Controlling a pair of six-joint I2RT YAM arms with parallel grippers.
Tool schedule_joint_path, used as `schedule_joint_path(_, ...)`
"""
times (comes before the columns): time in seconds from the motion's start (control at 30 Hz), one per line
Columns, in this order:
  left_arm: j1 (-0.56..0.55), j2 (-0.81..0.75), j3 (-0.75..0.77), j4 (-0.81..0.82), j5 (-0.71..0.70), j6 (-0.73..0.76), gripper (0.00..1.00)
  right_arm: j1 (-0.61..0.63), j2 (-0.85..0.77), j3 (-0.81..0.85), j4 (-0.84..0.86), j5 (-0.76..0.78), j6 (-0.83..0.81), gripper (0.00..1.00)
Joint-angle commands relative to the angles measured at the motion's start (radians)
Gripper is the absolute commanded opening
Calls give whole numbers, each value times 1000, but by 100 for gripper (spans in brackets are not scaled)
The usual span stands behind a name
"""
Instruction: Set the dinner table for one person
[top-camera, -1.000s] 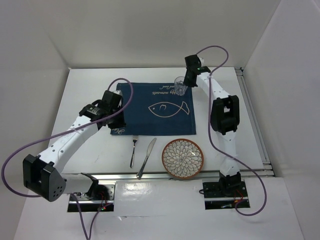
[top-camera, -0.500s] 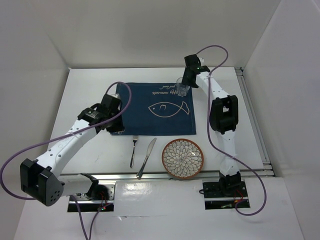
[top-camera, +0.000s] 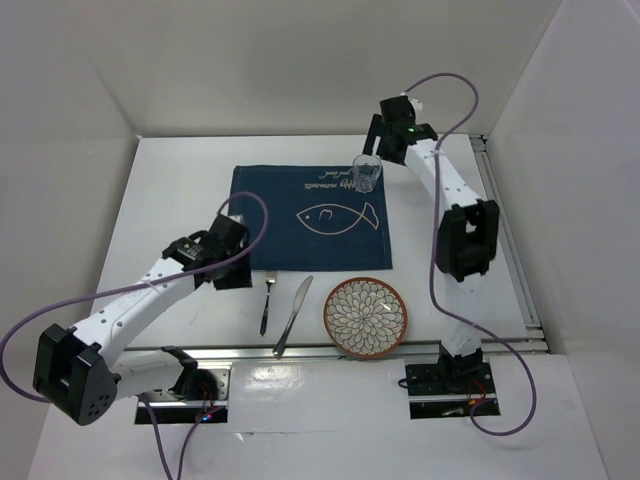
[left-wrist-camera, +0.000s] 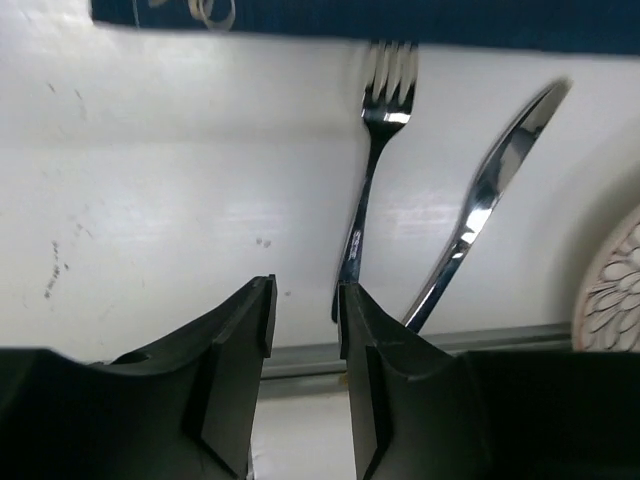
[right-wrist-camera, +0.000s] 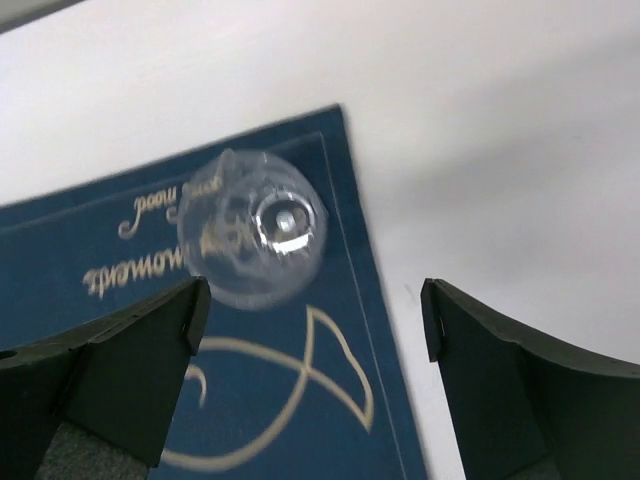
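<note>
The white dinner table (top-camera: 180, 190) carries a navy fish placemat (top-camera: 312, 217). A clear glass (top-camera: 366, 173) stands free on the mat's far right corner. My right gripper (top-camera: 380, 148) hangs just behind and above it. In the right wrist view that gripper (right-wrist-camera: 310, 310) is wide open and empty, with the glass (right-wrist-camera: 255, 240) beyond its fingers. A fork (top-camera: 267, 300), a knife (top-camera: 293, 315) and a patterned plate (top-camera: 365, 316) lie near the front edge. My left gripper (top-camera: 236, 274) is left of the fork. In its wrist view the left gripper (left-wrist-camera: 303, 305) is partly open and empty, by the fork's (left-wrist-camera: 372, 180) handle end.
A metal rail (top-camera: 330, 352) runs along the table's near edge, just in front of the fork and knife (left-wrist-camera: 490, 195). White walls close in the table at the back and both sides. Purple cables loop off both arms.
My right gripper opened, let go of the glass and drew back up to the far right. My left gripper opened partway and moved off the placemat's near left corner toward the fork.
</note>
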Motion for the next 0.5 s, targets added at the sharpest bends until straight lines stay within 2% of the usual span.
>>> schedule_joint_path(0.0,-69,-21,-71,39,22,-73,48,-14,-348,-168,57,62,-15,100)
schedule_joint_path(0.07,-95,-6,-80,73,34,-125,52,-23,-454,-288,97,37,-16,100)
schedule_joint_path(0.1,-106,11,-80,90,25,-151,71,-23,-505,-405,124,28,-25,100)
schedule_joint_path(0.17,-129,58,-80,131,16,-173,78,-23,-631,-507,125,3,-25,100)
schedule_joint_path(0.2,-129,89,-68,140,5,-173,78,-34,-665,-599,125,3,-14,100)
schedule_joint_path(0.33,-169,251,-38,194,-18,-168,77,-43,-821,-791,76,-36,9,100)
schedule_joint_path(0.47,-178,347,-18,206,-29,-168,74,-43,-975,-935,74,-104,-5,100)
